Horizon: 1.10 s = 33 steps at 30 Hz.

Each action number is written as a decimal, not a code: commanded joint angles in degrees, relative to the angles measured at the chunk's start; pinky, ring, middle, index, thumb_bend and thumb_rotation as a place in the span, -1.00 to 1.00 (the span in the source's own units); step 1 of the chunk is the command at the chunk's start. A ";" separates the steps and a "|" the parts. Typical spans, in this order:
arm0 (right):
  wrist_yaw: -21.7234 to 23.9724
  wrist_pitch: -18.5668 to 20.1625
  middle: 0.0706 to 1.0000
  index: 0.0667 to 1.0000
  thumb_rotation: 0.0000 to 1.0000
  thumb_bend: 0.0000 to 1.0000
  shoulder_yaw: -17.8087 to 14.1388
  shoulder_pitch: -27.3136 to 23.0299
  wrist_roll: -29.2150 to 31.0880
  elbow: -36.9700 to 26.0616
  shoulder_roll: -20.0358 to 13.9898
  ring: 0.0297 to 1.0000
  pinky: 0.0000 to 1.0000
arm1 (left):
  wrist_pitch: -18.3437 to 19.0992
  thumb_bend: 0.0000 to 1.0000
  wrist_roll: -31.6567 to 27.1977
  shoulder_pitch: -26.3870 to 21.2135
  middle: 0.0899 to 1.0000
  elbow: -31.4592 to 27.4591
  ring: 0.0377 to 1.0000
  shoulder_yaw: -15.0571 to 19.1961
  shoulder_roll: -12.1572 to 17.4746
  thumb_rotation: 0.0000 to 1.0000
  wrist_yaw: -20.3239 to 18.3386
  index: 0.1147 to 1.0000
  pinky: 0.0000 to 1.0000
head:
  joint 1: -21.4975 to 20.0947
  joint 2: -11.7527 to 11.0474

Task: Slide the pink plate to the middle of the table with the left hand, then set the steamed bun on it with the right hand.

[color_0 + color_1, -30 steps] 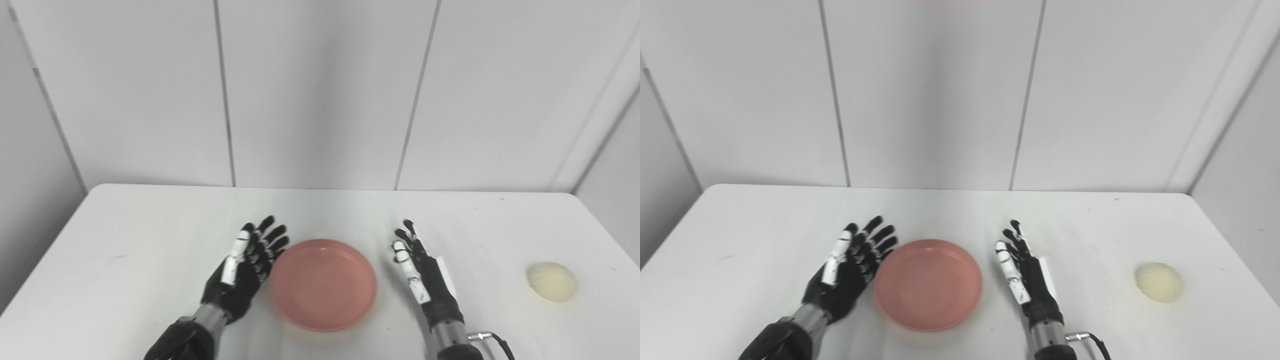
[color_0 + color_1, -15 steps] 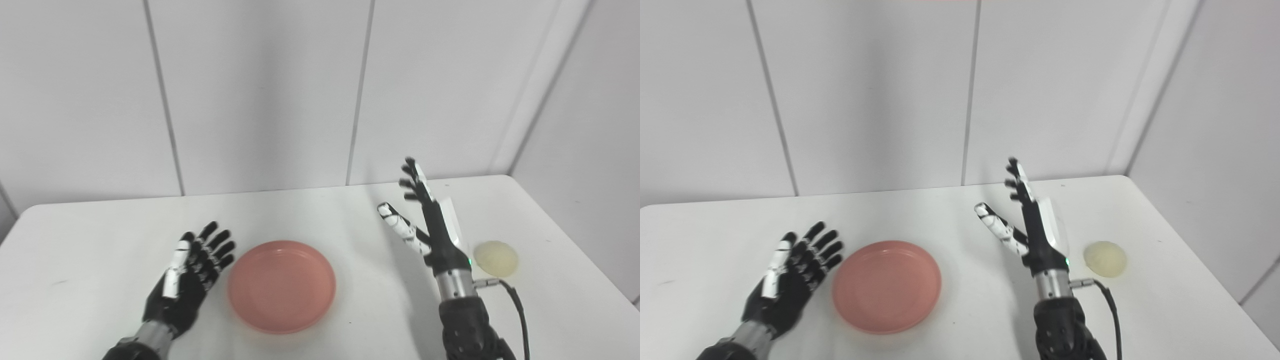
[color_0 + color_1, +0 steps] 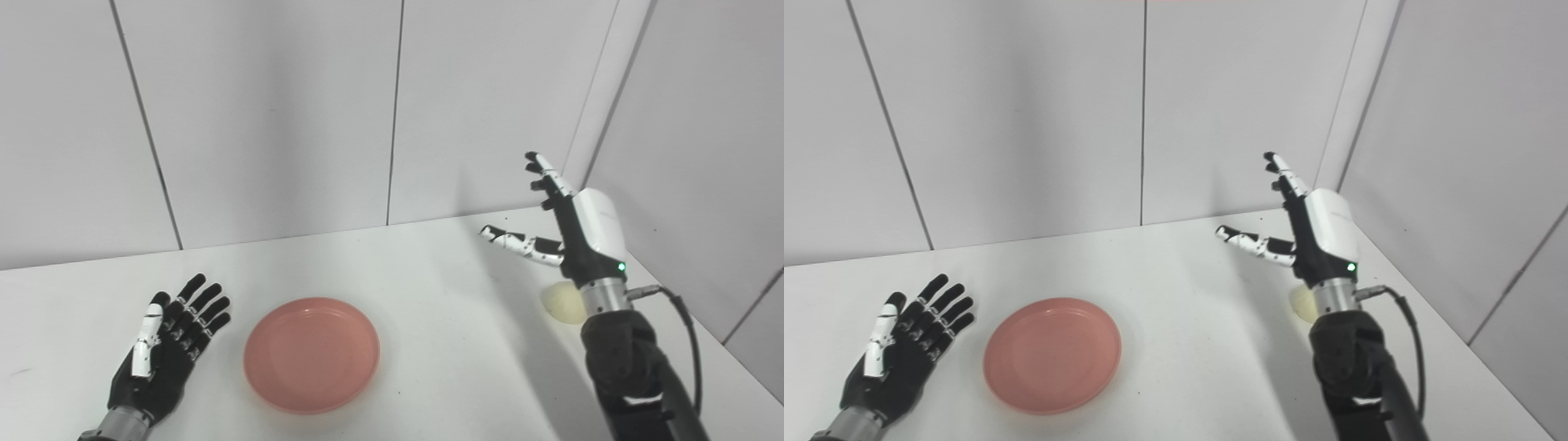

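Pink plate [image 3: 312, 353] flat on white bench [image 3: 429, 294], roughly mid-bench, nothing in it; apparently positioned to receive the bun. Left robot hand [image 3: 168, 349] resting palm-up just beside plate's left rim, apart from it, fingers spread, holding nothing; judged finished with the slide. Right robot hand [image 3: 566, 226] raised above bench's right side, fingers and thumb splayed, empty; likely poised for a descent. Steamed bun [image 3: 563, 303] on bench near right edge, partly hidden behind right wrist, well apart from plate.
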 commanded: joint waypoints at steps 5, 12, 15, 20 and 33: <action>3.48 4.38 0.67 0.65 0.13 0.87 -0.94 0.03 -2.94 1.70 -6.59 0.62 0.43 | 2.71 0.10 0.59 2.76 0.74 7.27 0.73 1.37 1.78 0.86 0.95 0.74 0.78 | -1.68 0.03; 7.59 6.68 0.60 0.60 0.05 0.93 -0.87 0.31 -2.30 6.73 -11.72 0.60 0.41 | 2.52 0.06 -0.17 1.23 0.72 10.41 0.71 2.37 2.94 0.86 -0.10 0.71 0.76 | -2.57 0.48; 8.78 6.73 0.62 0.60 0.01 0.94 -0.55 0.36 -1.24 8.01 -12.71 0.62 0.40 | 2.21 0.06 -0.23 0.94 0.71 11.10 0.69 2.35 3.28 0.86 -0.16 0.70 0.73 | -2.81 0.62; 11.44 8.52 0.64 0.61 0.05 0.97 1.33 0.13 -2.04 9.93 -14.23 0.70 0.57 | 2.56 0.07 -0.31 1.18 0.69 10.45 0.68 2.39 3.67 0.85 -0.14 0.69 0.70 | -3.60 1.20; 14.93 12.00 0.64 0.59 -0.07 0.94 4.26 -1.82 -0.65 12.96 -13.61 0.60 0.37 | 4.55 0.06 -1.07 1.14 0.68 9.83 0.67 3.14 4.42 0.83 0.22 0.70 0.71 | -4.47 2.64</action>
